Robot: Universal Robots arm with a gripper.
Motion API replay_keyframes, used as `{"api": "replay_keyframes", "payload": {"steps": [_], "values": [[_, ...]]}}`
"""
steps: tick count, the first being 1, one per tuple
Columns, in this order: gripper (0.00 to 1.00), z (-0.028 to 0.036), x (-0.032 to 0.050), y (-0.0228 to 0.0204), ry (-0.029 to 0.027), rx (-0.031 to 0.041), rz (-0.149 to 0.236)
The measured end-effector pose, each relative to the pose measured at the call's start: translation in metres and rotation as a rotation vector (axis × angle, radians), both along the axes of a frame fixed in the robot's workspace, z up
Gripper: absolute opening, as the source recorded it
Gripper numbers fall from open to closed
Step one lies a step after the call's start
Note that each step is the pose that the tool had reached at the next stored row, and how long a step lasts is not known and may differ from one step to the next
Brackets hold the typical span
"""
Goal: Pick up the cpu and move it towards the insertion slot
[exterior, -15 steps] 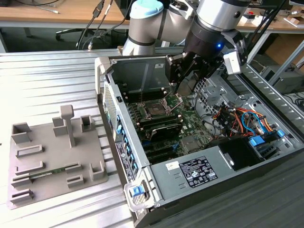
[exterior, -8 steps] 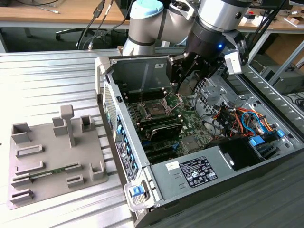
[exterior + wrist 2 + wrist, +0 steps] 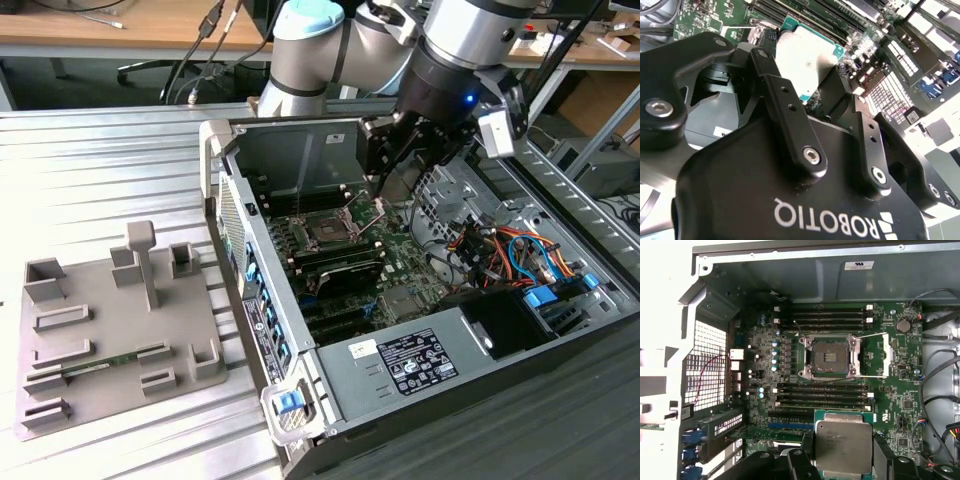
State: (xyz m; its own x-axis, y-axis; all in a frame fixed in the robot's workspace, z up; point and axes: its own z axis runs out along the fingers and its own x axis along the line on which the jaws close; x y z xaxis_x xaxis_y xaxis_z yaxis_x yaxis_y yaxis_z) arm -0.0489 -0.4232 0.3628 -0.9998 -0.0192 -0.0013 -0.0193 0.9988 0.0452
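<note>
Black gripper (image 3: 842, 460) fingers clamp the cpu (image 3: 844, 442) by opposite edges, holding it flat above the motherboard (image 3: 900, 405), at about six o'clock from the open slot (image 3: 830, 357). It looks light, stiff, thin and fragile underneath, so an edge hold suits it.

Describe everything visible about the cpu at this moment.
The cpu is a flat square chip with a dull silvery metal lid and a thin green rim. It is held between the black fingers of the tool, off the board and over the memory slots, short of the open insertion slot. In the second wrist view its lid looks bright and plain.
</note>
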Motion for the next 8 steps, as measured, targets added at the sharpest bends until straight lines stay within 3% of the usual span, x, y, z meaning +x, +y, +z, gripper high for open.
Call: {"api": "replay_keyframes", "payload": {"steps": [8], "values": [[0.55, -0.0019, 0.0051, 0.0, 0.0001, -0.0002, 0.0]]}}
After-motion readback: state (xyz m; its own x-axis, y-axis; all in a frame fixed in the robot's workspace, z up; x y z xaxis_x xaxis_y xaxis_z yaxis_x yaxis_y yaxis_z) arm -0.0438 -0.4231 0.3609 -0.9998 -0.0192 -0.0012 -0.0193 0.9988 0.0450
